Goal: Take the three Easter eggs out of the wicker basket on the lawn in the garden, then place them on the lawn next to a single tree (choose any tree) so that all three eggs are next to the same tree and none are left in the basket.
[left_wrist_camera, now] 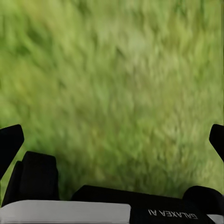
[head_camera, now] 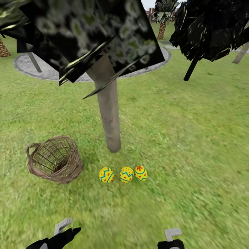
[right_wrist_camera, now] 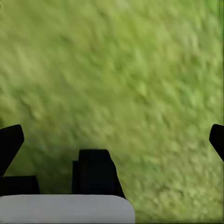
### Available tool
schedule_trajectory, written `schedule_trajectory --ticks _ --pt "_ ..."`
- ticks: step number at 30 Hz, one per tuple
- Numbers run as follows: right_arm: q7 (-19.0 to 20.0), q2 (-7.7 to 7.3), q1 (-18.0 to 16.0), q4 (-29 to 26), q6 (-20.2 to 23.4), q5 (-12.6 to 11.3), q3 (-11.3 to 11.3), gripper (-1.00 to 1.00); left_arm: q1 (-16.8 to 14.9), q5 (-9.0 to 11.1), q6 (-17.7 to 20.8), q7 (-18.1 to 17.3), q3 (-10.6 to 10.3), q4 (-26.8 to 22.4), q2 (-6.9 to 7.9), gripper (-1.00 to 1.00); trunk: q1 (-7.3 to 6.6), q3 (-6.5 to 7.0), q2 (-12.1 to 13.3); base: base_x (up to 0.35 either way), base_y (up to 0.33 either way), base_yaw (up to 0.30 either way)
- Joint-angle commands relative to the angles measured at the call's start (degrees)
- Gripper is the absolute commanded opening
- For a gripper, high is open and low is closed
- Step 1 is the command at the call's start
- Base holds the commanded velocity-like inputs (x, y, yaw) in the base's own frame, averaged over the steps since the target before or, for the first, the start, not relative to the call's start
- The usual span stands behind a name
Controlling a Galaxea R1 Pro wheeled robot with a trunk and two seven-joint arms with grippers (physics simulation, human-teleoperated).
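From my seat both arms are pulled in low: the left gripper (head_camera: 57,235) and the right gripper (head_camera: 172,240) sit at the near edge of the head view, and each wrist camera shows its two fingertips spread wide with nothing but the lawn (head_camera: 193,145) between them, so both are parted and empty. The three Easter eggs (head_camera: 126,174) lie in a row on the grass ahead of both grippers, roughly midway between them, just this side of the foot of the tree (head_camera: 110,117). The wicker basket (head_camera: 54,159) stands ahead of my left gripper, close beside the leftmost egg, and looks empty through its weave. I judge the placing done, so the risks now are of my own making. If I roll the base or swing an arm forward, I could nudge an egg; they are round and on short grass, so I expect one would roll away from the trunk. A clumsy left arm could also tip the basket onto the nearest egg. I would keep both arms back and leave the scene alone.
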Motion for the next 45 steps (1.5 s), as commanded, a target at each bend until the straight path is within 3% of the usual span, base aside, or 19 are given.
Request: schedule_trajectory --ticks 1,4,8,11,18,26,29,35,40,45 --pt "-0.2 0.01 0.0 0.1 -0.2 -0.6 0.5 1.0 0.0 0.6 0.2 0.0 -0.4 0.0 0.07 1.0 -0.23 0.15 0.4 0.0 0.0 0.0" --pt "-0.2 -0.03 0.3 0.3 -0.2 -0.4 0.5 1.0 0.0 -1.0 0.1 0.0 -0.3 1.6 0.0 1.0 -0.89 0.69 1.6 0.0 0.0 0.0" --pt "-0.2 -0.05 0.6 0.3 -0.2 -0.4 0.5 1.0 0.0 -6.1 -3.4 0.1 -0.2 5.0 -0.51 1.0 -1.77 1.41 3.2 0.0 0.0 0.0" --pt "-0.2 0.0 0.7 0.4 -0.2 -0.3 0.5 1.0 0.0 -6.7 -4.3 0.2 -0.2 5.4 -0.65 1.0 -2.43 1.95 4.4 0.0 0.0 0.0" --pt "-0.2 0.01 1.6 0.8 -0.2 -0.1 0.5 1.0 0.0 -7.0 -5.3 1.0 -0.1 7.8 -0.73 1.0 -3.97 3.2 7.2 -0.03 0.0 0.0" --pt "-0.2 0.03 1.7 0.8 -0.2 -0.1 0.5 1.0 0.0 -7.1 -6.7 1.2 -0.1 9.2 -0.74 1.0 -5.72 4.64 10.4 -0.302 0.0 0.0" --pt "-0.2 0.03 1.7 0.8 -0.7 -0.1 0.5 1.0 0.0 -7.0 -6.7 1.2 -0.1 9.3 -0.72 1.0 -5.72 4.8 10.4 -0.114 0.0 -0.022" --pt "-0.2 0.24 2.9 0.8 -5.7 -0.5 0.5 1.0 0.0 -6.8 -6.7 1.2 -0.1 9.5 -0.61 1.0 -5.72 5.32 10.4 -0.014 0.0 -0.062" --pt "-0.2 0.05 3.0 0.8 -6.1 -0.9 0.4 1.0 0.0 -6.9 -6.7 1.2 -0.1 15.2 -0.65 1.0 -5.72 5.78 10.4 -0.001 0.0 -0.019" --pt "-0.2 0.05 3.0 0.8 -6.2 -0.9 0.4 1.0 0.0 -6.6 -6.7 1.1 0.0 16.5 -0.63 1.0 -5.72 6.24 10.4 0.0 0.0 -0.001"
